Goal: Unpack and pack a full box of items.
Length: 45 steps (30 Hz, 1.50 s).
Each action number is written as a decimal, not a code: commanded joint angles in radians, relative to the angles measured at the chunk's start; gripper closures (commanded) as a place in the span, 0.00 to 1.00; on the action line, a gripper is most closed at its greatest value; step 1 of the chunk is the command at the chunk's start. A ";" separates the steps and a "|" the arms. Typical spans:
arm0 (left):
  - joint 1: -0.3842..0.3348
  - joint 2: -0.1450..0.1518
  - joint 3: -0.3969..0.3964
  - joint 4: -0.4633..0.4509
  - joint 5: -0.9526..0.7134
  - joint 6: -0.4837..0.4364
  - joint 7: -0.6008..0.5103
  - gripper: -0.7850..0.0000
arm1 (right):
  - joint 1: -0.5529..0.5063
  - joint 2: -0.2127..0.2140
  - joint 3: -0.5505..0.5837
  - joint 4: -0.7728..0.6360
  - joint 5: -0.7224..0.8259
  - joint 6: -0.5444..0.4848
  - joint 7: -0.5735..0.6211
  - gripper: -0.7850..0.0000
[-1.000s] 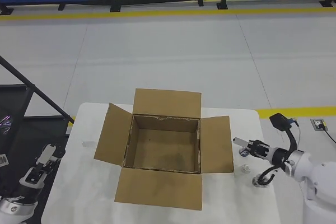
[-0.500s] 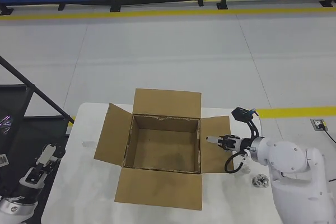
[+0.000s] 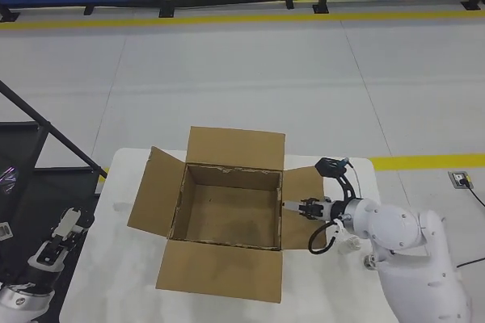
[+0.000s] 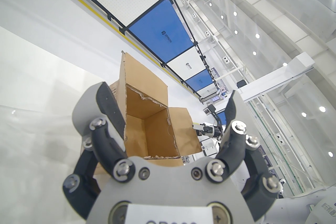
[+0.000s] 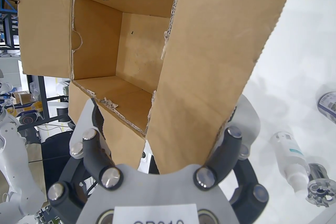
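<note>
Now | square corrugated cardboard box, ragged rims | smooth white table

White table carries one open cardboard box at centre, flaps open. At the box's 3 to 4 o'clock are a white bottle standing upright, a metal part just beside it, and a printed container near.

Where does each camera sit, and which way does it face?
Top: above the arms, looking down on table and open box; both arms show.
Left wrist: beside the table, facing up past the left hand at box and ceiling.
Right wrist: at a flap, facing into the box past the right hand.
All share the box.
</note>
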<state>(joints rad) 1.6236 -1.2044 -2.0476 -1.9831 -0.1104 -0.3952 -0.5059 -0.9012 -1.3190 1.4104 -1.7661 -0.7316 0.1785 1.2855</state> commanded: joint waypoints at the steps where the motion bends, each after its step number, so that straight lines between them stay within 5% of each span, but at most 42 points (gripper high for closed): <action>1: 0.000 0.000 0.000 0.000 0.000 0.000 0.000 0.00 | 0.001 0.001 -0.009 -0.002 0.008 -0.004 -0.009 0.00; 7: 0.000 0.000 0.000 0.000 0.000 0.000 0.000 0.00 | -0.076 0.019 0.065 -0.106 -0.009 -0.036 -0.062 0.00; 14: 0.000 0.000 0.000 0.000 0.000 0.000 0.000 0.00 | -0.399 0.055 0.341 -0.367 -0.067 -0.170 -0.100 0.00; 22: 0.000 0.000 0.000 0.000 0.000 0.000 0.000 0.00 | -0.634 0.069 0.611 -0.349 0.034 -0.237 -0.128 0.00; 33: 0.000 0.000 0.000 0.000 0.000 0.000 0.000 0.00 | -0.524 0.092 0.548 -0.049 -0.076 -0.109 -0.092 0.00; 45: 0.000 0.000 0.000 0.000 0.000 0.000 0.000 0.00 | -0.330 0.112 0.387 0.083 -0.279 0.068 0.038 0.00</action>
<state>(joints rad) 1.6236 -1.2044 -2.0476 -1.9831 -0.1104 -0.3952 -0.5059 -1.2447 -1.2085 1.8062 -1.6946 -0.9983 0.2351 1.3132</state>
